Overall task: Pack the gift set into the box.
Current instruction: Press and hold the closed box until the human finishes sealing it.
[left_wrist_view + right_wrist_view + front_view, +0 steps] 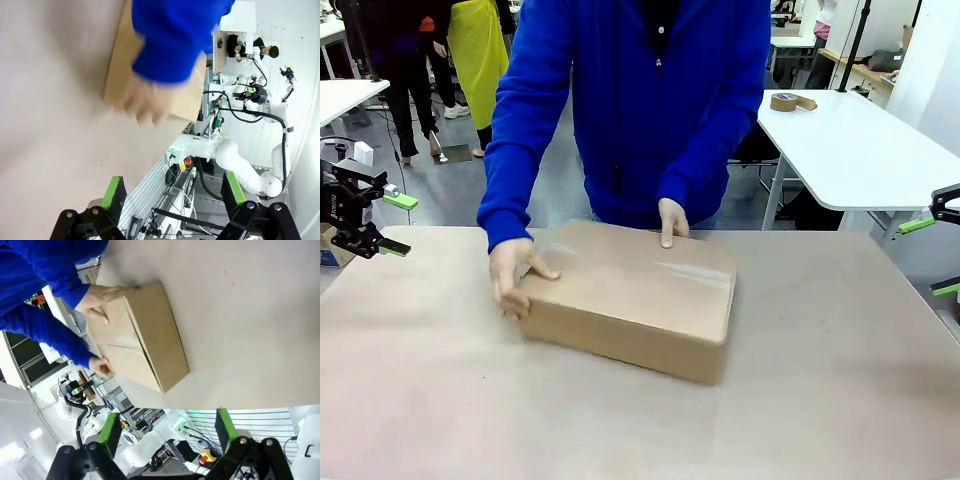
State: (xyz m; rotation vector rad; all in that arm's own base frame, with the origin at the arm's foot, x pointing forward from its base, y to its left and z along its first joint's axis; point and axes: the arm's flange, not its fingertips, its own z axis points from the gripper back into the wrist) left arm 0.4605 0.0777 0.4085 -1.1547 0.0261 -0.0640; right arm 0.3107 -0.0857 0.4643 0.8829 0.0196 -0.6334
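- The box (pixel 630 300) is found at the middle of the table (pixel 440 410), flaps closed flat on top; what is inside is hidden.
- Its long axis is judged to run left to right, with the right end turned slightly toward the near edge.
- Two hands of the person are noted on it: one hand (pixel 512 275) wrapped round the left end, the other hand (pixel 672 221) pressed on the far top edge.
- The left gripper (pixel 398 224) is held at the table's left edge, fingers spread apart and empty; the box lies to its right, well apart.
- The right gripper (pixel 932 258) is held at the right edge, fingers likewise apart and empty; the box lies to its left, well apart.
- The box is thus placed between the two grippers, the left appearing somewhat the nearer; the person's hands alone are in contact.
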